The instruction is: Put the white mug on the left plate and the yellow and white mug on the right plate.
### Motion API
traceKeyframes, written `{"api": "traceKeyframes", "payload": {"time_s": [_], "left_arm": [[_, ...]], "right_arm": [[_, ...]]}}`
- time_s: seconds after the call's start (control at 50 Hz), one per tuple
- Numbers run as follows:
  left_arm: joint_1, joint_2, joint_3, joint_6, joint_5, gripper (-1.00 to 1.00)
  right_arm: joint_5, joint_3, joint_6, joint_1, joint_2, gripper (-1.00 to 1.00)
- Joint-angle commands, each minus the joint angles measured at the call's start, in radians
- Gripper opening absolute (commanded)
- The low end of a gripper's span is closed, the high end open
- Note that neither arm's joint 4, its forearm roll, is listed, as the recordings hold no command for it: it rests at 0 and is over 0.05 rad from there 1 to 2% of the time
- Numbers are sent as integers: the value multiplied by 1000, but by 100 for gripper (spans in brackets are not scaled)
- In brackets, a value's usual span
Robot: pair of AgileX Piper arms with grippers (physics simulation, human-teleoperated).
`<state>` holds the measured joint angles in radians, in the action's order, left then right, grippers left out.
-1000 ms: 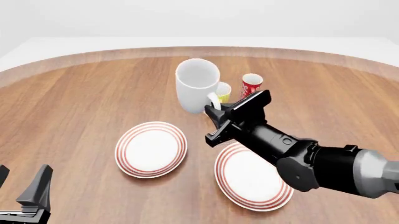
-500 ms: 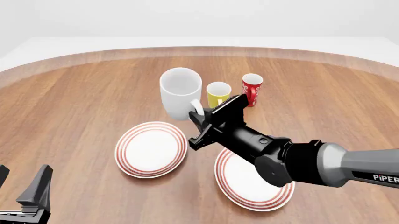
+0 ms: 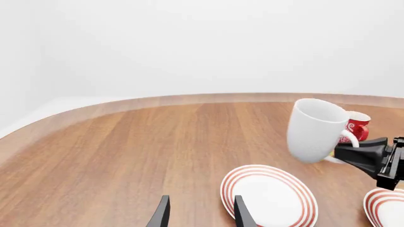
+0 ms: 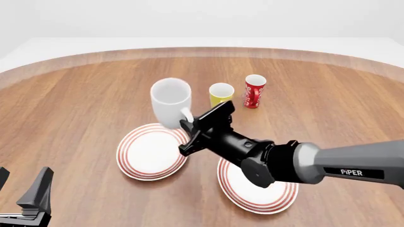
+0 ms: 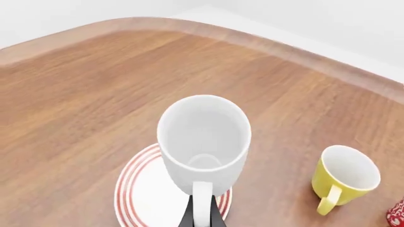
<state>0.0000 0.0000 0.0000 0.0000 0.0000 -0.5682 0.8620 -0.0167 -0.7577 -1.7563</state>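
Wooden desk (image 4: 82, 90) underneath: the right gripper's fingers (image 4: 187, 126) pinch the white mug's (image 4: 170, 108) handle, mug hanging beyond them over the left plate (image 4: 151, 151). Rigid, glossy ceramic, likely heavy and apt to swing; handle suits. Left fingers (image 3: 240, 213) spread, empty.

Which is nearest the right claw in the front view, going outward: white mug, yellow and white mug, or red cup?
1. White mug: held by its handle in the right claw, above the left plate's far edge.
2. Yellow and white mug: farther back, just right.
3. Red cup: farthest, right of the yellow mug.
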Motion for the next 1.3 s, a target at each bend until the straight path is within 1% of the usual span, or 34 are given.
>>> {"api": "traceKeyframes", "payload": {"time_s": [0.02, 0.38, 1.3], "left_arm": [[0, 0, 0, 0, 0, 100], [0, 0, 0, 0, 0, 100], [0, 0, 0, 0, 0, 100]], "right_arm": [[-1, 42, 24, -25, -56, -100], [-5, 82, 46, -53, -118, -100], [-13, 127, 79, -87, -212, -100]]}}
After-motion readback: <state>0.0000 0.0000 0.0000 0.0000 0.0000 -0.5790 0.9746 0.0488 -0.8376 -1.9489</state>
